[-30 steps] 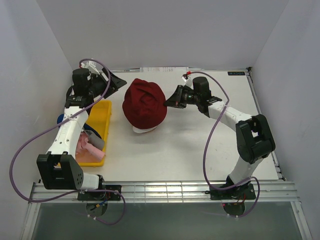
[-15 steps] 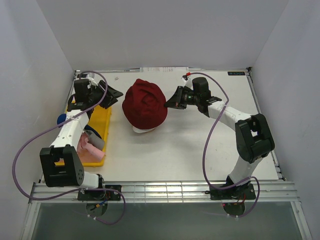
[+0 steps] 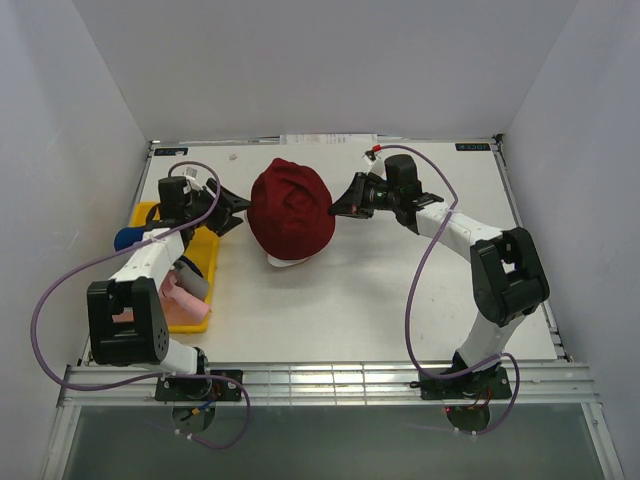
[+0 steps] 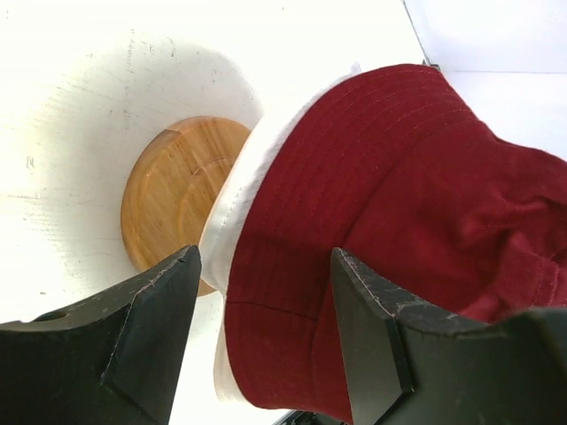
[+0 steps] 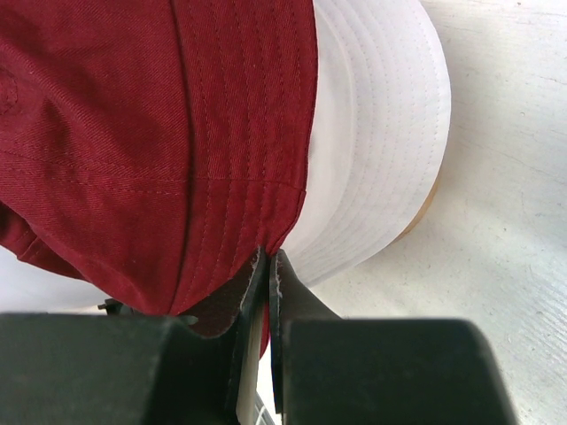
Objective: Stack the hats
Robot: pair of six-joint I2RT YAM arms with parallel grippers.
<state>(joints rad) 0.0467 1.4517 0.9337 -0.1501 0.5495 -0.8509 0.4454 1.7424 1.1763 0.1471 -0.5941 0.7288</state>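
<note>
Top external: right pincer [image 3: 335, 208] clamps red hat [image 3: 290, 212]; left pincer [image 3: 240, 205] gapes beside it, near yellow tray [image 3: 207, 270].

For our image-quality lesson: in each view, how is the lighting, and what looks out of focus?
Top external view: even, soft light, only a faint shadow beside the red hat. Left wrist view: the table is washed out to near white; the left gripper is dark with little detail. Right wrist view: hat stitching crisp; the right gripper, close to the lens, is dark and blurred.
</note>
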